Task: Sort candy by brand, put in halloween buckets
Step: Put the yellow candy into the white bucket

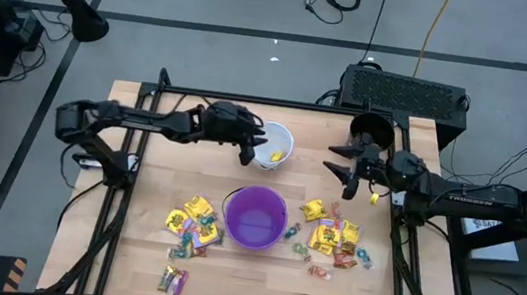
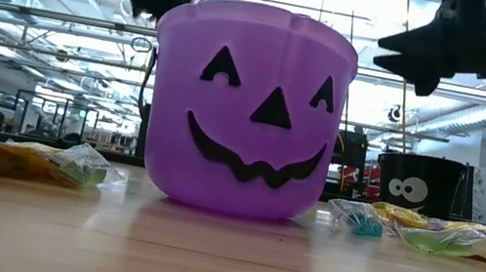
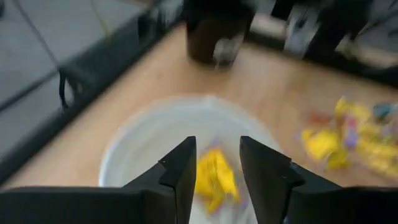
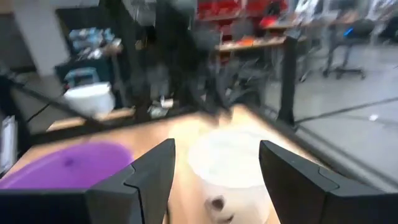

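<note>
My left gripper [image 1: 251, 149] hangs open over the white bucket [image 1: 274, 144]. A yellow candy [image 3: 214, 177] shows between its fingers and lies inside that bucket [image 3: 149, 137]; it also shows in the high view [image 1: 276, 154]. My right gripper [image 1: 344, 172] is open and empty, above the table between the white bucket and the black bucket [image 1: 371, 131]. The purple bucket [image 1: 255, 217] stands at the table's middle. Candy lies in a pile on its left [image 1: 192, 224] and another on its right [image 1: 333, 237].
A black box with a ridged top [image 1: 407, 90] stands beyond the table's far right corner. A few more candies [image 1: 172, 279] lie near the front left. In the low view the purple bucket [image 2: 248, 107] fills the middle, with the black bucket [image 2: 418, 185] behind on its right.
</note>
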